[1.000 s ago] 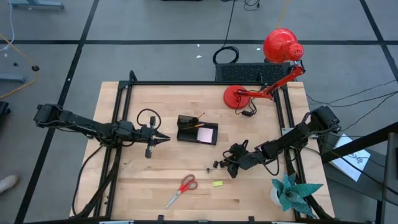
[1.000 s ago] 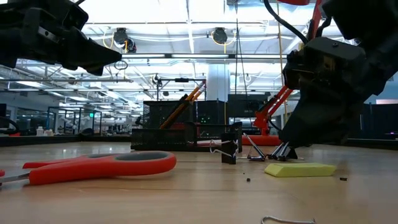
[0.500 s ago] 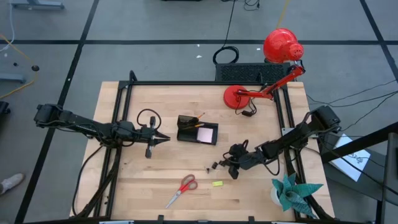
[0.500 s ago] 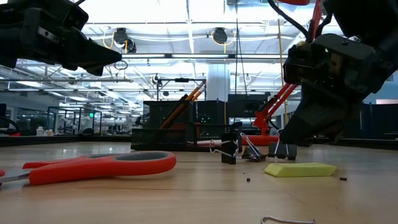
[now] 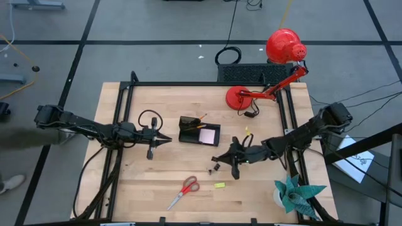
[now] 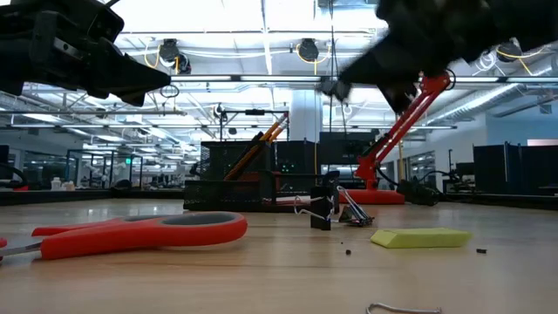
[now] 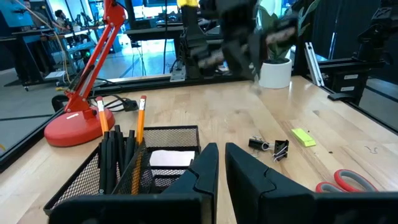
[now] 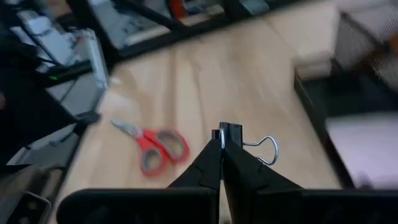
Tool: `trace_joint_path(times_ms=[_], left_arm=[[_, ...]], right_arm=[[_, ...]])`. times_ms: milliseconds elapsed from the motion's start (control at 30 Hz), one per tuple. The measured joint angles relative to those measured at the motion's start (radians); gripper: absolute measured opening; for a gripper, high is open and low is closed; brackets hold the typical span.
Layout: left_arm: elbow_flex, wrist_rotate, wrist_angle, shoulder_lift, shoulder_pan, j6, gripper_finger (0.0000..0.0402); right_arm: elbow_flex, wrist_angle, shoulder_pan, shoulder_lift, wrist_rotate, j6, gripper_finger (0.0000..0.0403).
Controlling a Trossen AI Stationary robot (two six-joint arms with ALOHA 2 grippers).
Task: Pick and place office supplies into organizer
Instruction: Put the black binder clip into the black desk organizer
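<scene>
1. Two faults are possible from here, both at the right gripper (image 8: 221, 140), which is clenched on a small black binder clip (image 8: 231, 132)
2. Fault one, as we judge it: the clip slips out. We see it pinched at the very fingertips, with its wire handle sticking out to one side, so a quick swing or a knock could twist it free
3. Fault two: the clip catches on the organizer (image 5: 182, 135). The wire handle could hook the mesh wall, or the fingers could strike the pencils (image 7: 140, 121) standing in one compartment. Either contact could push the organizer across the table
4. Position of the held clip: the right gripper (image 5: 215, 159) is lifted off the table, near the organizer's front right corner but not yet over any compartment
5. Position of the remaining supplies:
   - at least one more clip (image 7: 280, 149) lies on the table just beside the right gripper
   - the yellow piece (image 5: 219, 185) and the scissors (image 5: 183, 191) lie nearer the front edge, well apart from the organizer
6. Left gripper (image 5: 164, 139): we see it waiting near the organizer's left side, fingers nearly together and empty
</scene>
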Motion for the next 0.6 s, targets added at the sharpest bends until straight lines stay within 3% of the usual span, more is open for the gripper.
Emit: trace_joint_path(times_ms=[300,600], left_arm=[[0.000,-0.008,-0.004,0.000,0.000,0.006,0.0037],[0.000,-0.015,0.006,0.000,0.001,0.017,0.0037]], right_arm=[[0.187,-0.143,-0.065,0.072,-0.056,-0.167,0.0001],[0.299,-0.162,-0.149,0.229,-0.079,-0.325,0.0000]])
